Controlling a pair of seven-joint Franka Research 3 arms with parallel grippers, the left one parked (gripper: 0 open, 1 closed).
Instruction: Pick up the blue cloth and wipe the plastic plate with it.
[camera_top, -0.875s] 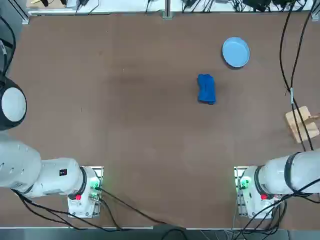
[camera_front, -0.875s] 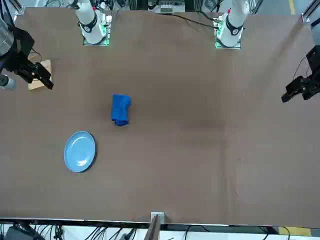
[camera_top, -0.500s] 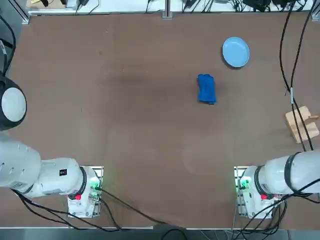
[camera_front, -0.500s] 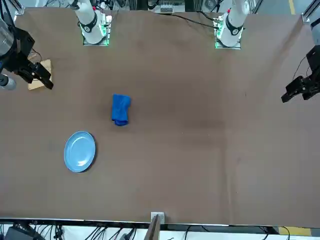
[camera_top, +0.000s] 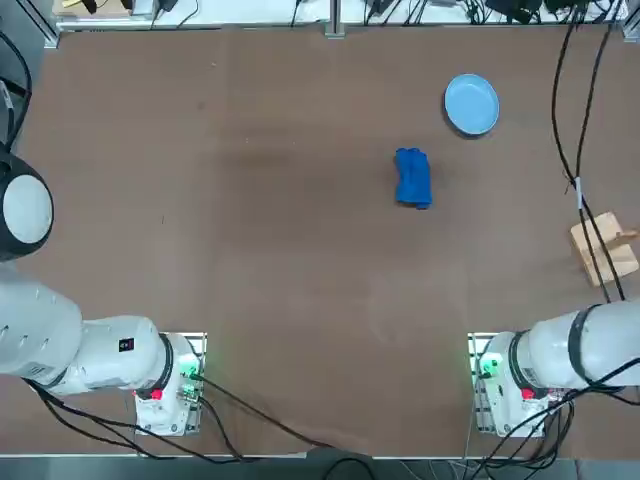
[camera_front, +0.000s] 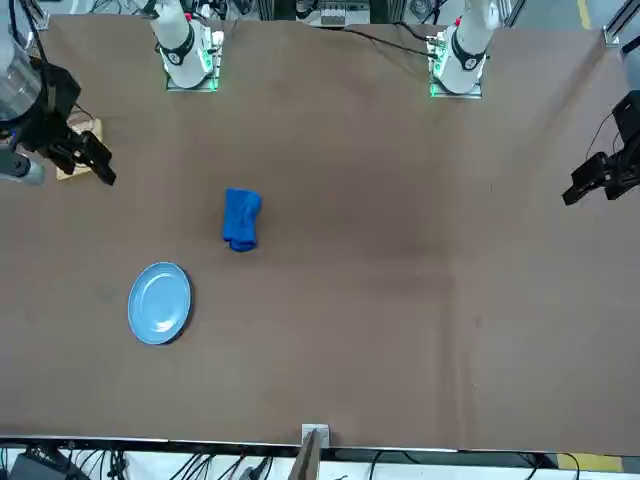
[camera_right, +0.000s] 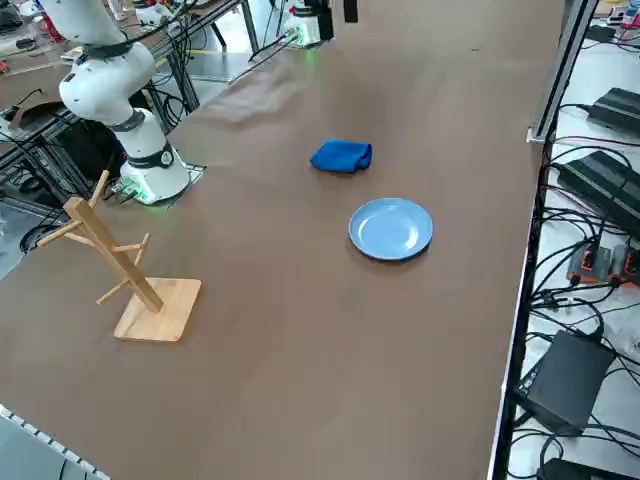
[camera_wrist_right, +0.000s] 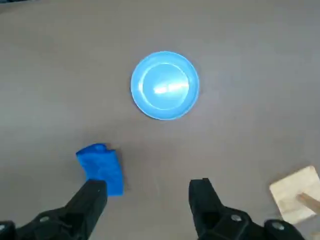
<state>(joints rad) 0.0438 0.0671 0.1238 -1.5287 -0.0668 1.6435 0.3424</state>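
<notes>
Right pincer (camera_wrist_right: 148, 185) wide, empty, over the bench (camera_top: 300, 270); blue cloth (camera_top: 414, 178) bunched farther out, plastic plate (camera_top: 471, 104) beyond; step 1, pickup, seems pending: next, travel left, straddle cloth, descend, pinch its fabric.

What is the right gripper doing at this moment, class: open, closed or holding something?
Right gripper: open, fingers apart with nothing between them, up above the table near the wooden stand.

Blue cloth (camera_right: 342, 156): solid royal blue. Plastic plate (camera_right: 391, 229): plain light blue. Counter (camera_right: 300, 350): brown. Wooden peg stand (camera_right: 162, 310): tan.
</notes>
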